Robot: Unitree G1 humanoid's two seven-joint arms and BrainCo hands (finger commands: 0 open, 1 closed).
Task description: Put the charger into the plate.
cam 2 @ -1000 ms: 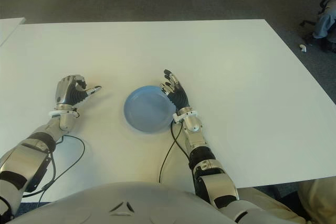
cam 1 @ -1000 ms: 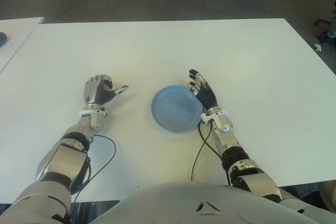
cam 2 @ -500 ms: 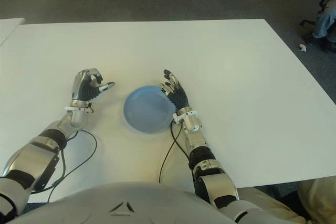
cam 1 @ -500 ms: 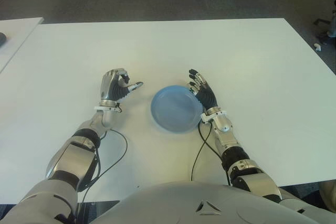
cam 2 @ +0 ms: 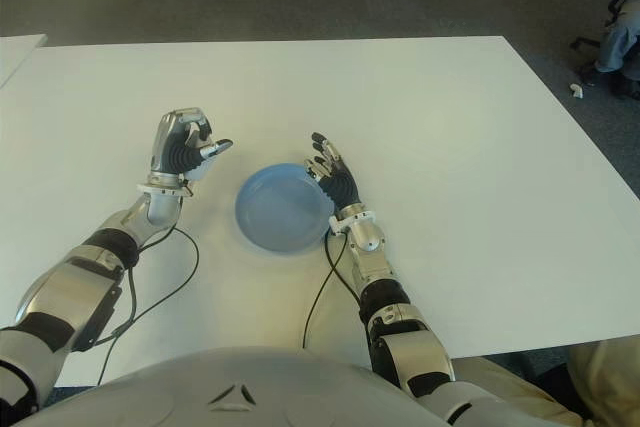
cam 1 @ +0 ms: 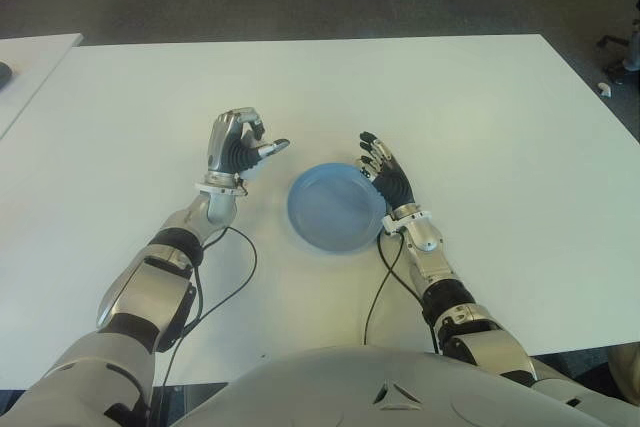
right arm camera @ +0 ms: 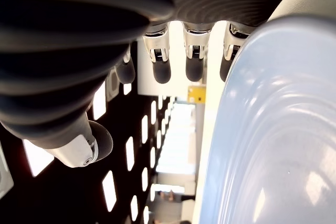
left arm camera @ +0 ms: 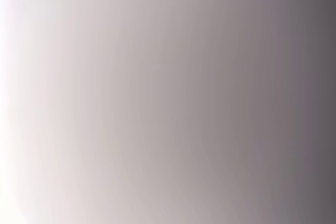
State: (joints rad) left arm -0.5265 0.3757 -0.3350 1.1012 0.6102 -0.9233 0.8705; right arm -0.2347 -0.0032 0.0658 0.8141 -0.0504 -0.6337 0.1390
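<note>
L hand (cam 1: 240, 147) w/ charger (cam 2: 199, 166) near plate (cam 1: 335, 209)

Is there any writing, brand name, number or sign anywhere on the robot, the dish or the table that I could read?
None can be read.
Blue plate: plain, no print.
White table: no label or marking.
Left hand and right hand: no legible lettering on the metal or dark parts.
Wrist views: no text.

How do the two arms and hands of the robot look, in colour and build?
Both arms have silver-grey metal shells with black joint sections. The left hand is silver with dark finger parts; the right hand shows black ribbed fingers. White bands ring both wrists, and a thin black cable loops beside each forearm.
</note>
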